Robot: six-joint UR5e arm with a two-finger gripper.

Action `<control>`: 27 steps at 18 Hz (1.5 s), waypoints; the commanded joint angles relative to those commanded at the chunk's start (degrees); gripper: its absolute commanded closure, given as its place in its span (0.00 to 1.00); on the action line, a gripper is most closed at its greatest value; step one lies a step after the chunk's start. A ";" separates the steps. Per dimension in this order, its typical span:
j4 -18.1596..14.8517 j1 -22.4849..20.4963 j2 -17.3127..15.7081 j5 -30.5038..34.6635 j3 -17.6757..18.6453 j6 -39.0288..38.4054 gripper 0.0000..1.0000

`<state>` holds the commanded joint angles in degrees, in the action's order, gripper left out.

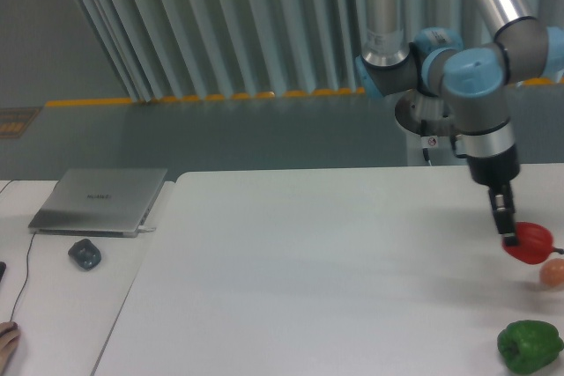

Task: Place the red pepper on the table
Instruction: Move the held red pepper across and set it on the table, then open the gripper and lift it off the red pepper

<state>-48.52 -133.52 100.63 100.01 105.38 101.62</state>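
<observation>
Right, over at the far right of the table the gripper points down at a tilt with its dark fingers pinched on the left side of the red pepper, so it holds the pepper by its near flank rather than across the middle. The pepper's underside doesn't touch the white top but hangs well above it. That matters, because the step in hand is the carry, with the set-down still to come: the pepper should be settled onto the surface before the fingers part, or a glossy, rounded thing like this may roll. And look what is just beside it in the view, a small orange-pink fruit sits close on the lower right, with the green pepper nearer the camera, near the table's front. A gentle, vertical lowering, then a slow opening, then a straight lift away seems the safe recipe, keeping the pepper from nudging that little fruit. Off to the left, the laptop and mouse on the side desk are well apart from all this
</observation>
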 joint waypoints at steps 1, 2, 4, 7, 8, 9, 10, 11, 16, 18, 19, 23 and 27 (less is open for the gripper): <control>0.00 1.40 0.53 0.62 0.00 -1.58 0.50; 0.09 2.55 1.06 0.80 -0.09 -3.25 0.50; 0.17 4.31 1.59 0.71 -0.44 -7.64 0.50; 0.35 7.48 2.56 0.54 -1.05 -14.59 0.50; 0.44 8.09 2.82 0.36 -1.06 -15.74 0.50; 0.53 8.97 3.17 0.27 -1.06 -17.84 0.50; 0.61 9.93 4.22 0.36 -1.40 -20.04 0.48; 0.62 10.90 5.27 0.54 -2.02 -21.19 0.47; 0.70 11.17 6.51 0.54 -2.72 -21.73 0.35; 0.70 11.09 6.42 0.54 -3.16 -21.73 0.30; 0.70 11.17 6.42 0.54 -3.43 -21.73 0.26; 0.62 11.09 5.99 0.62 -4.30 -21.29 0.03; 0.35 10.39 5.46 0.19 -5.27 -21.90 0.00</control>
<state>-48.16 -123.13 106.09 100.20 100.11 79.72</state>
